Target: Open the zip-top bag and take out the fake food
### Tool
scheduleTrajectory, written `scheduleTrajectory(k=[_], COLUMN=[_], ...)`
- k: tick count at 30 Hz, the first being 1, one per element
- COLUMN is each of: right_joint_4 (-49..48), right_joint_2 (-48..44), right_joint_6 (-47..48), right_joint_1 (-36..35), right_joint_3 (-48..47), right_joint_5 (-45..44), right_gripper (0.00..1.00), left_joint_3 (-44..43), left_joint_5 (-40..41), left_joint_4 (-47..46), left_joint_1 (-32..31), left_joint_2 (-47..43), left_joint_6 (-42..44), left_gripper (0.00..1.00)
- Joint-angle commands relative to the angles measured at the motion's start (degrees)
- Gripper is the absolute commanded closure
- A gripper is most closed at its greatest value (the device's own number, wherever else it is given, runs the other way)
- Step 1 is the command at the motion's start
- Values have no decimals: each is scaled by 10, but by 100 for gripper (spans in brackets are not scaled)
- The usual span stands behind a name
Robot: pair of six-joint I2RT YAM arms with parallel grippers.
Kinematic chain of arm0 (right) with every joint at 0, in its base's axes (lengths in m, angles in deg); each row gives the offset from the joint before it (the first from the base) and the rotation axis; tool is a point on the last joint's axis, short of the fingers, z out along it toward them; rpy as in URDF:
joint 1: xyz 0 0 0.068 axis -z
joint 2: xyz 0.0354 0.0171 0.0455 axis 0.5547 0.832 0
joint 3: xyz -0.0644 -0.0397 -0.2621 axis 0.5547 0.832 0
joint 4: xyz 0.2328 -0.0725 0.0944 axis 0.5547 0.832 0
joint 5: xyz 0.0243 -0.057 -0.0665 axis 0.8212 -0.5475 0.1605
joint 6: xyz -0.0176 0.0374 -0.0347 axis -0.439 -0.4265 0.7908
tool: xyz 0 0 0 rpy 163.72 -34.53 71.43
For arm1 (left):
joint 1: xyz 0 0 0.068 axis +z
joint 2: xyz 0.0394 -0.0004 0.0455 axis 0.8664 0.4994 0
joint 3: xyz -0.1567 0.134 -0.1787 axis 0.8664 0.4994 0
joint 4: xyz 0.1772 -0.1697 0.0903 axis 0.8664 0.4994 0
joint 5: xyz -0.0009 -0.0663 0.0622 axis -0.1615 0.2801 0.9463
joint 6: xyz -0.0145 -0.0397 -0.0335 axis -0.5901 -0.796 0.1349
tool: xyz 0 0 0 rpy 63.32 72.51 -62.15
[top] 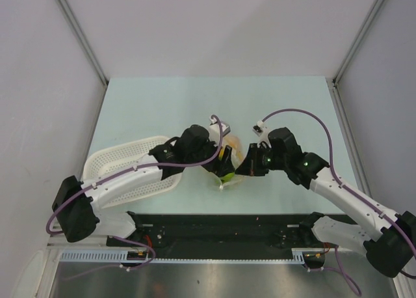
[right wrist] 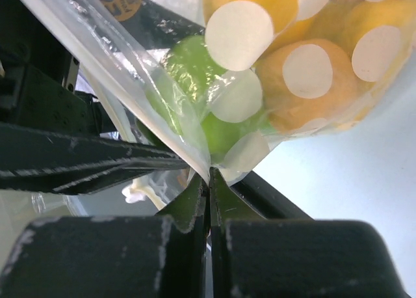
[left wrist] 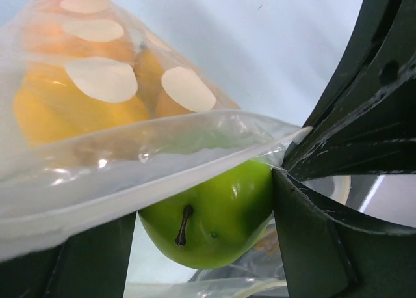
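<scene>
Two tools meet over the middle of the surface [top: 162, 103], slightly toward its near edge, with the bag [left wrist: 97, 174] hanging between them. The right tool [right wrist: 209, 194] comes in from the right. Its jaws are pressed flat together on a corner of the clear film, which carries the bag. The left tool [left wrist: 205, 246] comes in from the left with its jaws wide. The apple [left wrist: 208, 220] fills the gap between them, touching one finger [left wrist: 312, 246] and at least very close to the other, which reads as a grip on it. The zip strip runs as a thick band across the left wrist view, just above the apple. From these views one cannot tell whether the mouth is parted or whether film lies between the fingers and the apple. In the right wrist view the apple sits behind film at the bag's lower end, and the orange and yellow fruit [right wrist: 312, 83] are packed beyond it. From above, the bag's long axis runs roughly from the near to the far edge, so the tools face each other across its short axis. The left tool is therefore the nearer one to the apple, and a pull leftward, toward the basket [top: 123, 161], would likely work against the right tool's hold.
</scene>
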Motion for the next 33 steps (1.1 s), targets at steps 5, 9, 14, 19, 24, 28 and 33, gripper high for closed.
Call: scheduleTrajectory(k=[5,9,14,19,24,28,33], right_joint_4=[65,83,88,107,116,106,101], right_joint_2=[-4,-6,-12,-6,-8,-7,1], right_joint_6=[34,52,60,80,86,83,86], right_joint_1=[-1,-1,6,14,30,42,44], right_joint_3=[-26,-18,-18,-32,-36,-39,-46], right_joint_5=[-50,-70,-72,-86,-87,-76,-70], right_gripper=[100,100,100,100,100,100,100], left_joint_3=[-65,-88,-112,-99,-95,-104,-123], left_joint_5=[-165,-210,-245,-310,-428,-463,-460], left_joint_4=[-35,-13,43,-28,-130,-193,-219], left_joint_1=[68,89,95,106,109,109,109], left_joint_2=[5,2,10,-16,-26,-22,-19], left_joint_6=[-133,-159,-171,-213,-254,-283,-306], left_gripper=[100,100,100,96,88,91,96])
